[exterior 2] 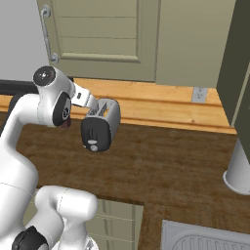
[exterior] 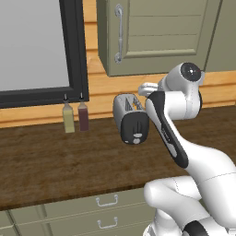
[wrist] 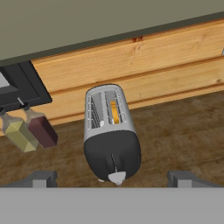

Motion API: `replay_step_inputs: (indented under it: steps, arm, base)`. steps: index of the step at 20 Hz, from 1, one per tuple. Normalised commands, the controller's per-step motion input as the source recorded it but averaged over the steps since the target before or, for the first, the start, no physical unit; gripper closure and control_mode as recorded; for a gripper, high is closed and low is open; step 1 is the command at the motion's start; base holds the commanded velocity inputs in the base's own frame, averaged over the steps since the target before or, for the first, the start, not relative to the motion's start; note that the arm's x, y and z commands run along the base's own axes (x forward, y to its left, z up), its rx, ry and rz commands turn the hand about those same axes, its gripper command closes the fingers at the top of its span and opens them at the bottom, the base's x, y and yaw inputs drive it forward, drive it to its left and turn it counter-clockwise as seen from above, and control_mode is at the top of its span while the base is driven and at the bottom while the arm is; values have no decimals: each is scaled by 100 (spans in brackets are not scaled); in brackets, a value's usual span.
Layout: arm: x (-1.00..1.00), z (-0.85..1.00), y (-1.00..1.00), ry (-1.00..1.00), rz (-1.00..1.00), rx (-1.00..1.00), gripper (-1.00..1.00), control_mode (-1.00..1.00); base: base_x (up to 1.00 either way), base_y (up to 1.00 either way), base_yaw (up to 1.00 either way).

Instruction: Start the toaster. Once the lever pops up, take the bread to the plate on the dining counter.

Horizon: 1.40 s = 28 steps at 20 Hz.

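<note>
The silver toaster [wrist: 108, 124] stands on the dark wooden worktop [exterior: 55, 161] by the wall, its black end panel [wrist: 113, 155] facing me. An orange slice of bread [wrist: 114, 112] sits low in one slot. A thin slit runs down the panel above a pale dial [wrist: 117, 177]; I cannot make out the lever's tab. My gripper [wrist: 113, 179] is open, its fingertips [wrist: 41, 178] wide apart, hovering short of the panel with nothing between them. The toaster [exterior: 131, 117] also shows behind my forearm, and my hand reaches toward the toaster [exterior 2: 101, 124]. The plate and the dining counter are out of view.
Two bottles, one yellowish [exterior: 68, 118] and one dark red [exterior: 83, 116], stand left of the toaster under a black-framed window [exterior: 76, 50]. Wall cabinets [exterior: 152, 32] hang above. A sink [exterior 2: 205, 238] and a grey cylinder [exterior 2: 239, 171] lie to the right.
</note>
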Motion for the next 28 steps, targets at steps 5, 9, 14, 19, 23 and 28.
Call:
replay_step_inputs:
  steps: [5,9,14,19,23,28]
  arm:
    - [0,0,0,0,0,0,-100,-100]
    - [0,0,0,0,0,0,-100,-100]
    - [0,0,0,0,0,0,-100,-100]
    - [0,0,0,0,0,0,-100,-100]
    - [0,0,0,0,0,0,-100,-100]
    - [0,0,0,0,0,0,-100,-100]
  base:
    - [0,0,0]
    - [0,0,0]
    - [0,0,0]
    - [0,0,0]
    - [0,0,0]
    - [0,0,0]
